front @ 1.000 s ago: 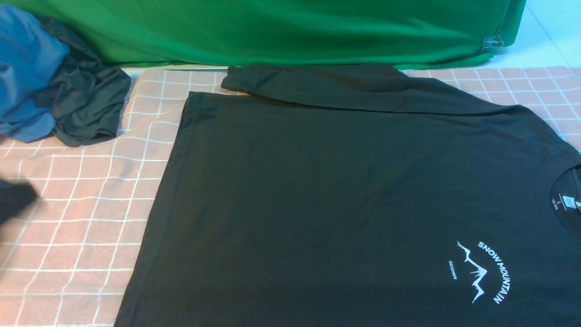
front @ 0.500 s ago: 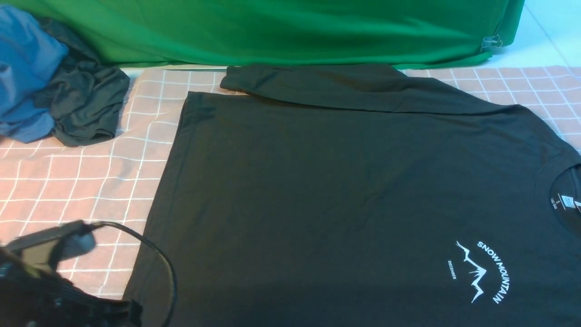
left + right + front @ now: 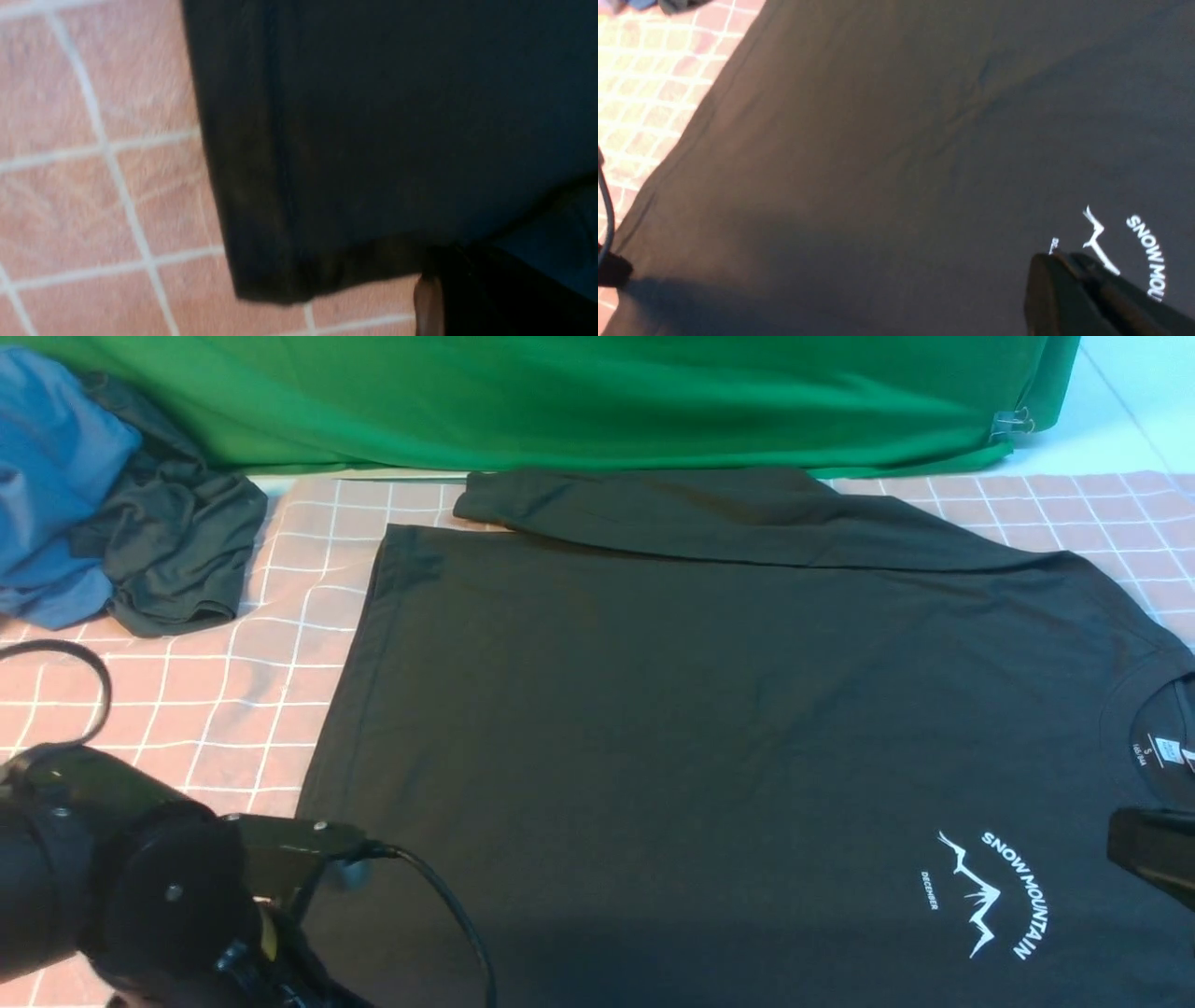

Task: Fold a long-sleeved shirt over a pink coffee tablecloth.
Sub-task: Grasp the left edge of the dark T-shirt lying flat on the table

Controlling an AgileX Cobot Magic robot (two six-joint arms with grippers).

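We get soft, even light and sharp focus from the front on the large black soft-knit shirt [image 3: 700,728]. Both wrist views blur; the wide dusty-pink gridded cloth [image 3: 640,70] glares yellowish, and a broad shadow [image 3: 761,289] darkens the shirt.

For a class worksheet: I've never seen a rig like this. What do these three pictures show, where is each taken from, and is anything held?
This is a robot with two arms, each ending in a two-fingered hand. The wide picture is taken from between the arms; the left arm shows at its lower left. The other two come from cameras on the wrists, looking close at what each hand is near. A black shirt lies flat on a checked pink cloth, one sleeve folded across its far edge. Behind is a green cloth; a blue garment and a dark garment lie bunched at far left. The left hand is by the shirt's hem corner, too blurred to tell open or shut. The right hand is shut near the chest print, holding nothing visible.
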